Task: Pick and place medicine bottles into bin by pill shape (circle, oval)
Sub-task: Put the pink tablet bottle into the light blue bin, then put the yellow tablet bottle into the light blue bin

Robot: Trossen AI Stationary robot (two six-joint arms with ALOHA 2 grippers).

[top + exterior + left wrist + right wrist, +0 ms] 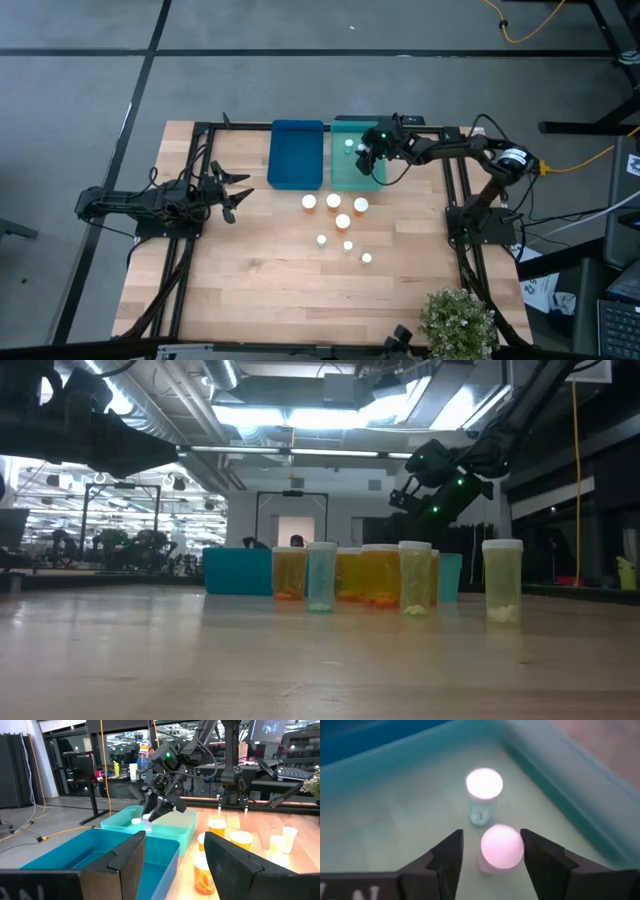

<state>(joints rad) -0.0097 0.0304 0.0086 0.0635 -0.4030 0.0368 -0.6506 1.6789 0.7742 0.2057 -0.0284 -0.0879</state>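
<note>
- Right gripper (490, 852) over the teal bin (340, 175), inside its far end. Dark blunt fingers (447, 857) stand parted, w/ small gaps either side of a white-capped bottle (501, 847) between them; can't tell if pads touch it.
- 2nd bottle (483, 795) just beyond it in the same bin: round white cap, pale clear body, upright on the bin's smooth floor.
- Teal bin: translucent plastic, rectangular, rounded corners. Just beside it, not touching, is the dark blue bin (296, 155), same shape, opaque.
- Left gripper (232, 192) hangs over the table's left part, well apart from the bins. Jaws partly open, holding nothing.
- On the table (240, 280), light wood planks w/ visible grain, 7 bottles stand in a loose cluster near the bins.
- 4 larger amber bottles (309, 203), clear orange cylinders w/ white caps, nearest the bins.
- 3 smaller pale bottles (322, 240), whitish-green, further out toward the near edge.
- Low view: pills heaped at the bottle bottoms; shape too small to tell.
- Green bushy plant (458, 322) at the table's near right corner.
</note>
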